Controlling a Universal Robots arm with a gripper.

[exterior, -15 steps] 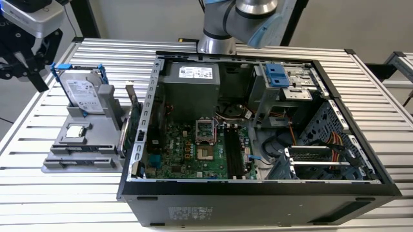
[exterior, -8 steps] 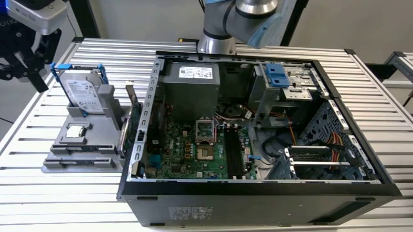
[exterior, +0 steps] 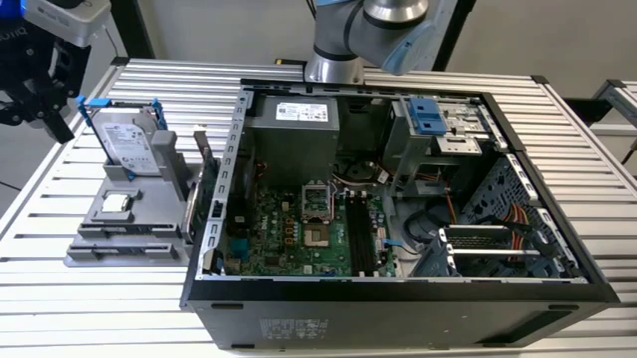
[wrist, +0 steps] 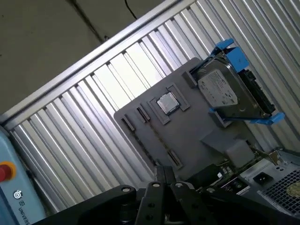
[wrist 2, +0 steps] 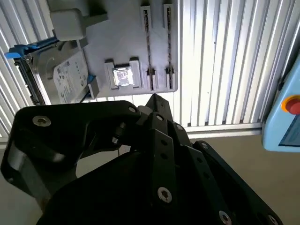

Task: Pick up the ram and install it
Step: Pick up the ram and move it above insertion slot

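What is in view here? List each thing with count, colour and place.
computer case: one, black, mid-table
motherboard: one, green, inside the case
power supply: one, grey, inside the case
holder: one, grey, at the exterior view's left of the case
hard drive: one, silver with blue handle, upright in the holder
processor chip: one, silver, flat in the holder
expansion card: one, green, on edge between holder and case
table: one, silver, under everything
robot arm: one, silver and blue, behind the case
tool: one, black, shut, above the table near the holder
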